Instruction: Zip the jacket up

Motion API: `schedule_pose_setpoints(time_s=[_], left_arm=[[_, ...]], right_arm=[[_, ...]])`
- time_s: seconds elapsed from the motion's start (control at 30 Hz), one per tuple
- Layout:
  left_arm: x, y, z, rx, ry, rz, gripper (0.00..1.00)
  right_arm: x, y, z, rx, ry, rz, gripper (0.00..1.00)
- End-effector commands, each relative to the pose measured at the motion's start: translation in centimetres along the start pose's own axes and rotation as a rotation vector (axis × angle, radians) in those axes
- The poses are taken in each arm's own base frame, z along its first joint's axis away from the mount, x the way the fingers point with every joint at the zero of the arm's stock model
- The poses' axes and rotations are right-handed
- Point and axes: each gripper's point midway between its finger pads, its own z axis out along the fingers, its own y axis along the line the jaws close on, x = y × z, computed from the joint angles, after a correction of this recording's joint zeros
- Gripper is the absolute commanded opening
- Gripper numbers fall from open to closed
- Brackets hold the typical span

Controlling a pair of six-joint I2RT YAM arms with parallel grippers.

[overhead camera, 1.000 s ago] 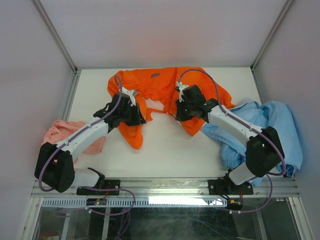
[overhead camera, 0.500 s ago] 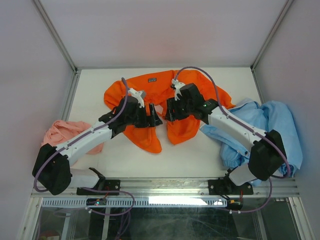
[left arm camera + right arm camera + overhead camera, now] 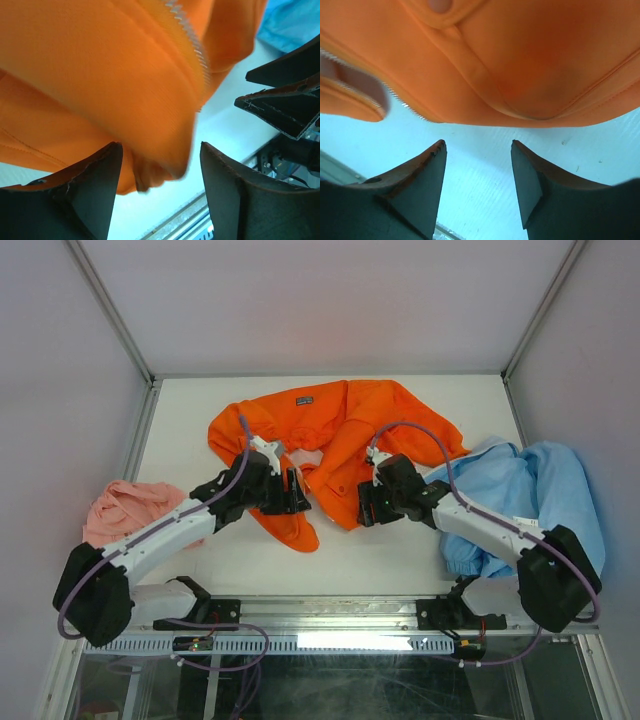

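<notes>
Jacket [image 3: 335, 420] lies from worktop [image 3: 400, 550] centre toward 12, unzipped. Both arms pulled back toward 6 since 1 s ago, dragging front panels along; lower tips now near each other. Left claw [image 3: 296, 490] released, hem fold between spread fingers. Right claw [image 3: 364, 506] released, just short of hem. Zipper teeth [image 3: 192, 45] exposed; likely aligning edges before zipping.

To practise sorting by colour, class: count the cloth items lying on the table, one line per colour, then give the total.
1 orange jacket
1 light blue garment
1 salmon-pink cloth
Total: 3
</notes>
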Motion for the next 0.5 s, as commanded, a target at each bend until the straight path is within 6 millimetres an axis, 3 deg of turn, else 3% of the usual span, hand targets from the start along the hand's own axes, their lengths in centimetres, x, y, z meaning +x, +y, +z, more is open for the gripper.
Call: schedule_pose_setpoints(time_s=[0.0,0.1,0.2,0.27,0.4,0.47], left_arm=[[-0.9,-0.2,3.0,0.025,-0.013,0.012,0.62],[-2.8,0.7,5.3,-0.037,-0.054,0.031,0.58],[-4.6,2.6,8.1,-0.145,-0.073,0.050,0.51],[-5.6,2.6,9.0,-0.156,-0.065,0.055,0.49],[-7.0,1.2,7.1,-0.120,-0.125,0.054,0.65],[-6.6,1.4,5.8,-0.126,-0.139,0.047,0.73]], right_arm=[[-2.4,-0.3,2.9,0.018,-0.084,0.020,0.55],[-3.8,-0.3,4.8,0.025,-0.111,0.018,0.53],[-6.5,-0.4,6.4,0.052,-0.160,0.017,0.52],[-8.3,-0.1,7.2,0.059,-0.185,0.012,0.52],[-11.7,-0.6,7.6,0.050,-0.268,0.052,0.54],[-12.6,-0.8,7.6,0.024,-0.267,0.070,0.54]])
